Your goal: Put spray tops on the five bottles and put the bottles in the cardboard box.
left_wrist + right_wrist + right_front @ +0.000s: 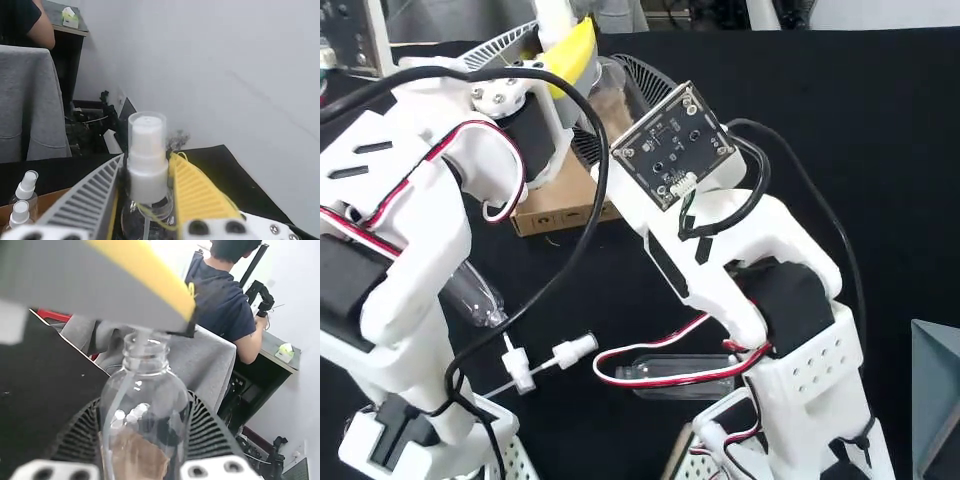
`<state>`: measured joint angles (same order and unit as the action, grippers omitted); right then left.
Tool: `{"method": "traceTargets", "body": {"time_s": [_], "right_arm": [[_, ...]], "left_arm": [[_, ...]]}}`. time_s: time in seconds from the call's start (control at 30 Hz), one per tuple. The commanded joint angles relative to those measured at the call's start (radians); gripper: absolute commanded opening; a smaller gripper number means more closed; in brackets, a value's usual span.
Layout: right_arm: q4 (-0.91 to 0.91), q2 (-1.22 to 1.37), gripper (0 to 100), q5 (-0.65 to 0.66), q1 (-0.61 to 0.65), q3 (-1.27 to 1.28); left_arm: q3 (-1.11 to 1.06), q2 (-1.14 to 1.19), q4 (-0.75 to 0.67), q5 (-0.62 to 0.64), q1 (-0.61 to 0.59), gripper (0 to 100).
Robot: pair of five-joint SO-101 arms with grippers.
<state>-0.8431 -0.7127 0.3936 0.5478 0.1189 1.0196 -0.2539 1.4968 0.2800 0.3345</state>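
Right now the black table (880,150) is carrying both white arms, which are meeting over the cardboard box (560,210) at its far side. The right gripper (144,402) is clamping its black ribbed fingers around a clear bottle (145,410), holding it upright. The left gripper (146,159), one finger grey and one yellow, is pinching a white spray top (146,150) right at that bottle's neck, with the top's thin tube hanging down inside the bottle. Two more clear bottles are lying on the table nearer the arm bases, one (685,375) by the right arm and one (475,295) half hidden behind the left arm. Between them two loose spray tops are lying on their sides. Two capped bottles (25,187) (19,215) are standing in the box.
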Motion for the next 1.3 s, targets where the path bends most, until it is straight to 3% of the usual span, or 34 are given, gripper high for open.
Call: {"method": "traceTargets", "body": {"time_s": [0.0,0.83,1.07,1.27], "right_arm": [[0.006,0.002,1.2,-0.011,-0.031,-0.082],[0.008,0.004,1.2,-0.011,-0.032,-0.079],[0.006,0.004,1.2,-0.011,-0.031,-0.077],[0.008,0.048,1.2,-0.011,-0.029,-0.074]], "left_arm": [[0.002,-0.003,-0.014,-0.003,0.002,16],[-0.001,-0.107,0.006,0.046,-0.005,20],[0.005,-0.115,0.006,0.166,-0.139,27],[0.007,-0.117,0.003,0.235,-0.232,27]]}}
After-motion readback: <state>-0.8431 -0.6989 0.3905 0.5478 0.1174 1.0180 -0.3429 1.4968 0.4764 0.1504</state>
